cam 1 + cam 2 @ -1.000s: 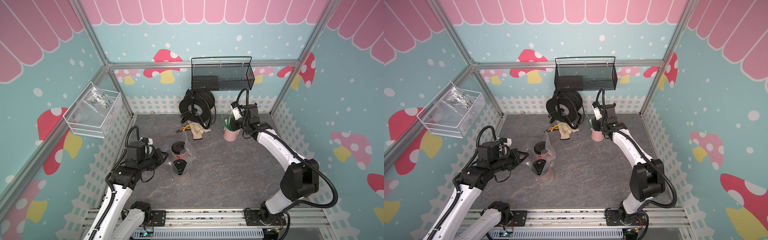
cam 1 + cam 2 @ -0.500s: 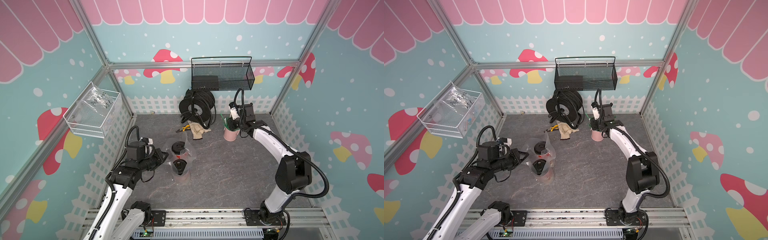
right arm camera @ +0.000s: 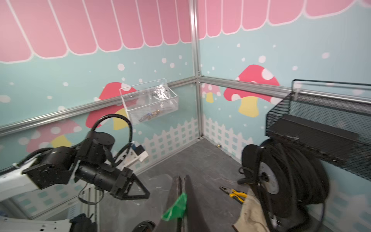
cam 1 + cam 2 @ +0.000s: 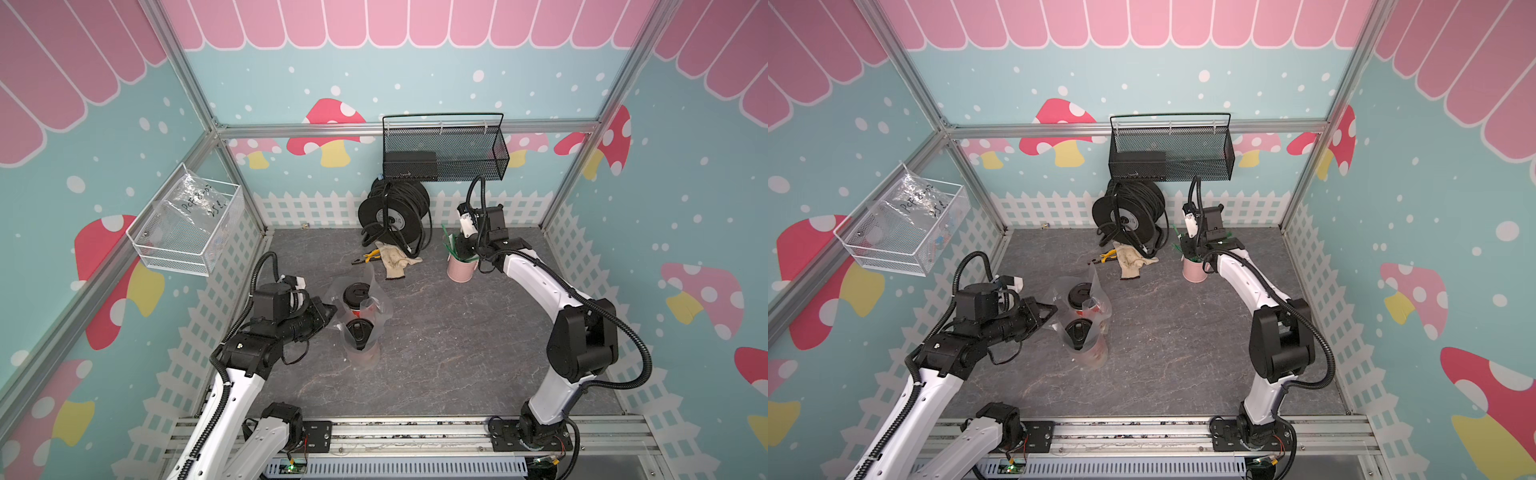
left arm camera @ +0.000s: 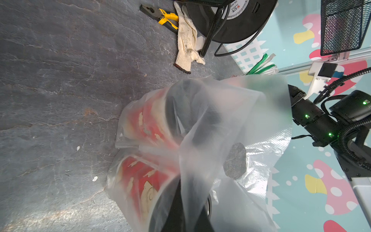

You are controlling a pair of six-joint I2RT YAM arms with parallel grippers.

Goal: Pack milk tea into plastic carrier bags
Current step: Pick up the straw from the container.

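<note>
the left fingers (image 4: 331,309) are pinched narrow on a fold of the thin transparent carrier bag (image 4: 384,309), gripping its rim on the side nearest that arm. both milk tea cups already stand upright inside the bag on the counter (image 4: 457,353), just beyond the left fingertips. one cup (image 4: 359,330) is a little closer to them than the other cup (image 4: 356,294), and the black domed lids show through the mouth in both top views. the cups sit close together, but i cannot tell whether they touch. in the left wrist view the film (image 5: 220,120) drapes up and over from the fingers across the red cup walls (image 5: 148,120). the grip seems meant to lift the rim and pull it sideways, so the limp plastic does not fall shut over the lids.

the right fingers (image 3: 181,179) are well apart from the bag, right over the pink cup (image 4: 460,272) of straws. the right wrist view shows them closed on a green-wrapped straw (image 3: 176,209). my judgement is that the cups are packed and the straw is an extra for the bag, so the mouth held open by the left fingers serves as its target. the film is slippery, and a hard tug on it could tilt the nearer cup.
</note>
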